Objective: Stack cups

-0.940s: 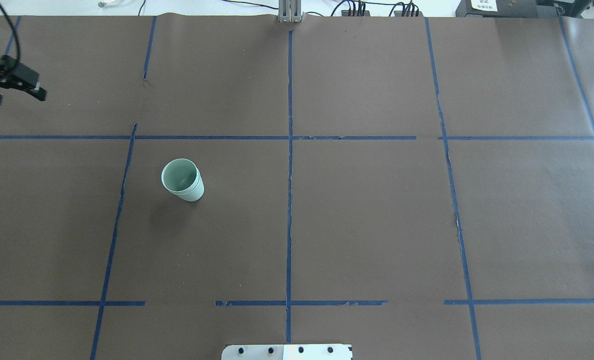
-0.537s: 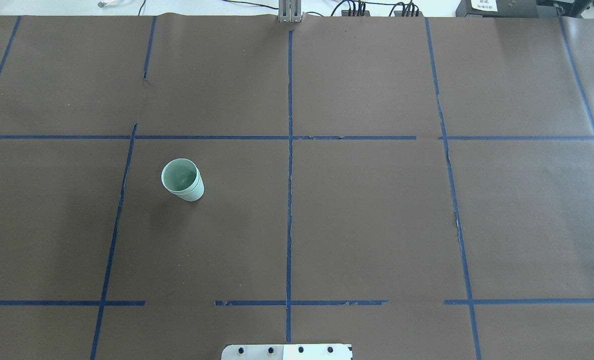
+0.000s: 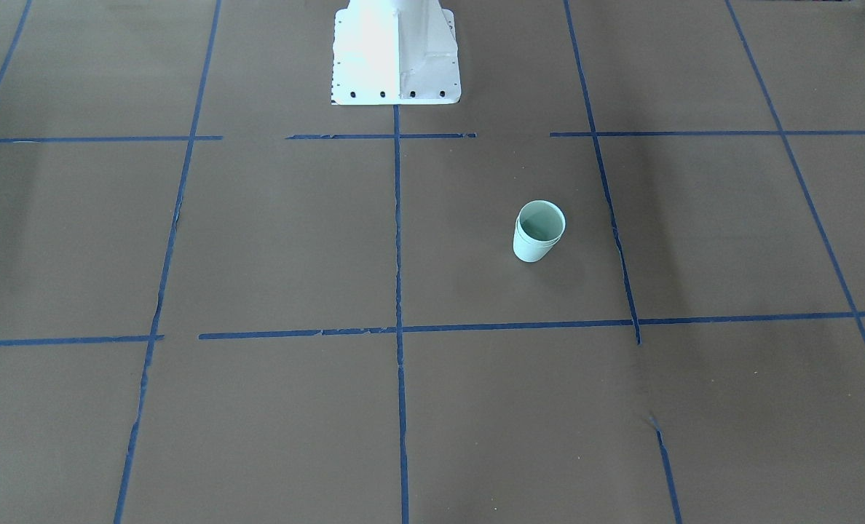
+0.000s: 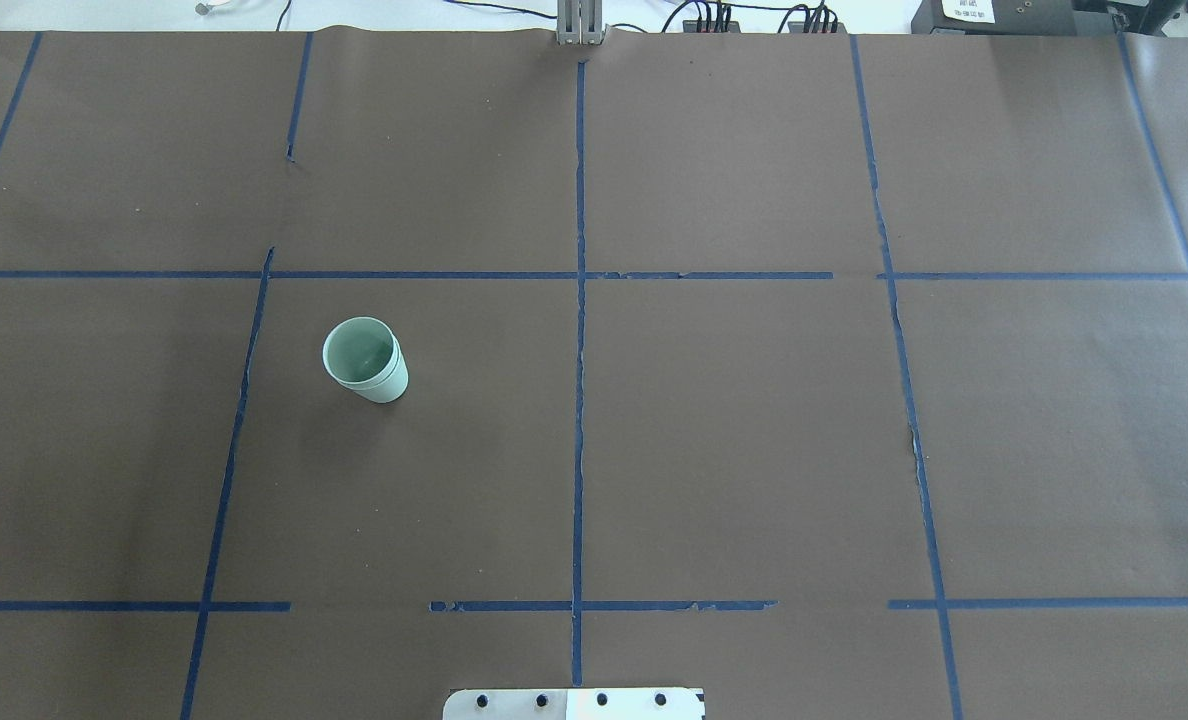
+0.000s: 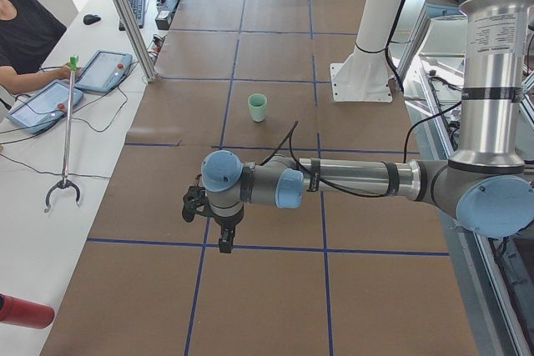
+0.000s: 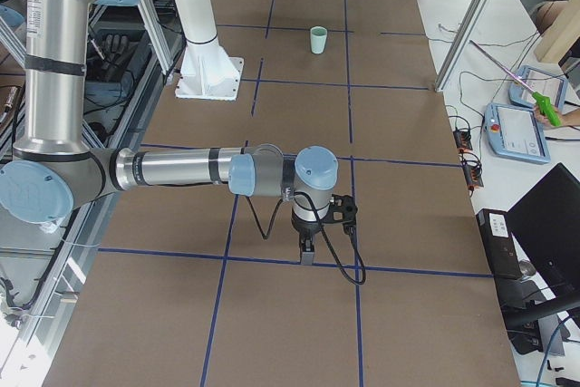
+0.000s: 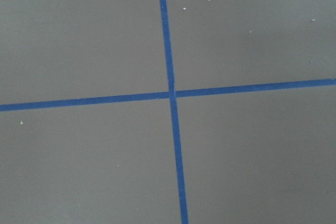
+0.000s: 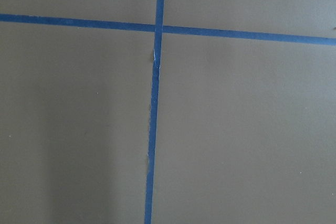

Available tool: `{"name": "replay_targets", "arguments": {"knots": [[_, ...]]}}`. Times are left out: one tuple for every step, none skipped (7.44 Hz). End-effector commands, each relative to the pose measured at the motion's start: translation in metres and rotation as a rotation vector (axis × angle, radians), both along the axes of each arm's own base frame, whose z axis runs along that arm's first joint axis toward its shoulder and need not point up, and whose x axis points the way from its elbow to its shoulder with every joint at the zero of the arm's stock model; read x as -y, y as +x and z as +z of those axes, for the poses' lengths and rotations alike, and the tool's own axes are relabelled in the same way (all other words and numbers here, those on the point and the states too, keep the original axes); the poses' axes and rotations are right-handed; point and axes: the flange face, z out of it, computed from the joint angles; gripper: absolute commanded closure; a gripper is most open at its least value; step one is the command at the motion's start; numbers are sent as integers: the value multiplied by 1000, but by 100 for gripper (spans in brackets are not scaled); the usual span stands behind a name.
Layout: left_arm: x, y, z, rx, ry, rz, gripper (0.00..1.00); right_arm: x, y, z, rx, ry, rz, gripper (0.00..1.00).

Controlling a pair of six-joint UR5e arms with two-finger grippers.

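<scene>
on the taped brown desk [image 4: 754, 450], left claw [image 5: 224, 241] and right claw [image 6: 308, 253] hang near opposite end edges, their opening impossible to tell, neither holding a cup. the cups [image 4: 365, 360] stand nested upright in the desk's left half, so the stacking looks done.

You'll see left arm [image 5: 350, 179] and right arm [image 6: 172, 169] as silver tubes with light-blue joint caps and black bands, a black cable [image 5: 280, 143] looping off each wrist. The left gripper [image 5: 224, 243] and right gripper [image 6: 307, 254] are black. The white pedestal [image 6: 192, 15] flares to a base plate [image 3: 396, 87] with a row of dark screw holes.
</scene>
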Motion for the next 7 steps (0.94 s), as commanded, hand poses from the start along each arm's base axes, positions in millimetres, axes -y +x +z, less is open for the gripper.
{"name": "replay_targets", "arguments": {"knots": [[-4, -5, 6, 1, -15, -11, 0, 0, 0, -1, 0, 1, 1, 0], [-5, -5, 8, 1, -19, -11, 0, 0, 0, 0, 0, -1, 0, 0], [-5, -5, 11, 1, -26, -11, 0, 0, 0, 0, 0, 0, 0, 0], [-5, -5, 12, 1, -27, -11, 0, 0, 0, 0, 0, -1, 0, 0], [-5, -5, 12, 1, -27, -11, 0, 0, 0, 0, 0, 0, 0, 0], [-5, -5, 12, 1, -27, -11, 0, 0, 0, -1, 0, 2, 0, 0], [-5, -5, 12, 1, -27, -11, 0, 0, 0, -1, 0, 2, 0, 0]]}}
